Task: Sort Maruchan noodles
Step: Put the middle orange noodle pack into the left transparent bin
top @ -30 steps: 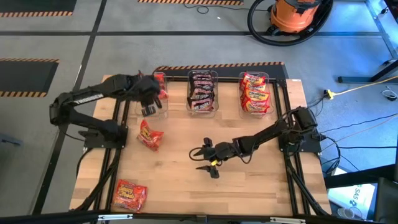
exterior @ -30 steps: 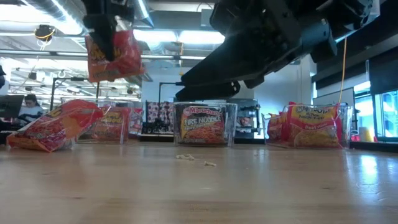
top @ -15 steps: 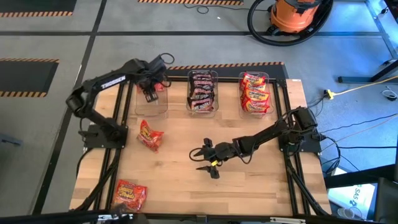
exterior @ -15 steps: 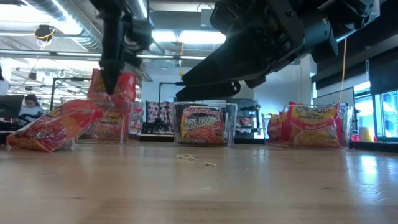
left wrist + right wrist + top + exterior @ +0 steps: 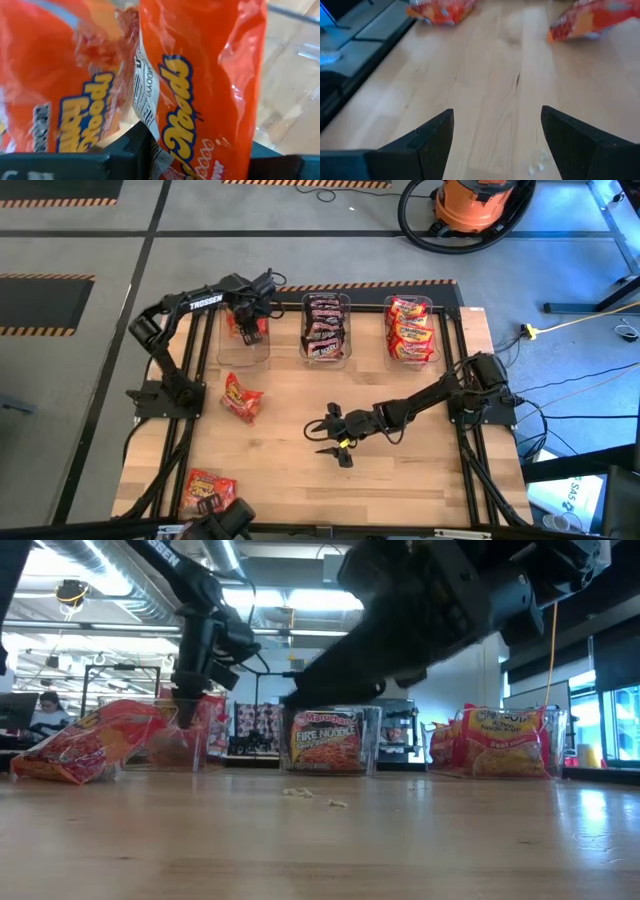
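The left claw (image 5: 247, 326) reached down into the clear bin (image 5: 243, 352) at the desk's far left corner, pinching an orange noodle packet (image 5: 210, 85), apparently already inside the bin. The right claw (image 5: 325, 437) rested spread wide near the middle of the wooden desk (image 5: 400, 470), touching nothing. Two loose packets lay by the left edge (image 5: 242, 396) and the near left corner (image 5: 208, 491). An orange vacuum (image 5: 478, 202) stood beyond the desk.

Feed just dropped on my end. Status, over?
Left gripper down in the left bin, shut on a red packet. Right gripper open, idle mid-table. Two loose packets on the table; nothing blocking.
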Robot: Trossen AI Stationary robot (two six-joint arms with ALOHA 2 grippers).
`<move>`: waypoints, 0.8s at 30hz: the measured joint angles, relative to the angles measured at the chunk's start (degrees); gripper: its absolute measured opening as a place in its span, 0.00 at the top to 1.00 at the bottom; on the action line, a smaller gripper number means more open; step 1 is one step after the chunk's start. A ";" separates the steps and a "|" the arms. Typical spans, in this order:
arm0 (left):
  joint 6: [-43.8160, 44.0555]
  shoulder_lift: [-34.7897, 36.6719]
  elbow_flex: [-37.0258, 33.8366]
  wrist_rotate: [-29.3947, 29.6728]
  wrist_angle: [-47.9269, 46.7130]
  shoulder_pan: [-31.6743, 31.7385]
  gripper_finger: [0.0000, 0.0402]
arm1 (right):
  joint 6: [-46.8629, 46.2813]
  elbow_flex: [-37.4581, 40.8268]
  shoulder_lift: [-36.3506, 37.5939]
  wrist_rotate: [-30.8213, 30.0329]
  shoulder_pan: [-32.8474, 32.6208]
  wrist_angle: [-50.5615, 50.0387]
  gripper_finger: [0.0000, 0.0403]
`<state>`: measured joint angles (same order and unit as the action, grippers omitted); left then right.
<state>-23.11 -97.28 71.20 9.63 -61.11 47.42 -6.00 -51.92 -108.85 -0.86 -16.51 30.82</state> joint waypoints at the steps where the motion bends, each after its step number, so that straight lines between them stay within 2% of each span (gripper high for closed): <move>1: 0.00 -0.33 0.00 0.04 0.56 -0.02 0.66 | 0.00 0.07 -0.31 0.04 0.00 -0.04 0.31; 10: -0.65 -1.03 0.00 1.19 3.09 0.20 0.51 | -1.15 0.07 -2.52 1.99 0.02 3.83 0.31; 14: -1.04 -1.02 0.00 4.95 2.66 -0.14 0.49 | -1.18 0.07 -2.52 1.99 0.02 3.83 0.31; 24: -1.44 -0.04 0.00 7.81 2.66 -0.40 0.49 | -1.20 0.07 -2.52 1.99 0.02 4.23 0.31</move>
<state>-24.56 -97.32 71.20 17.44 -58.45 47.02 -7.20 -51.86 -111.37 1.13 -16.49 35.05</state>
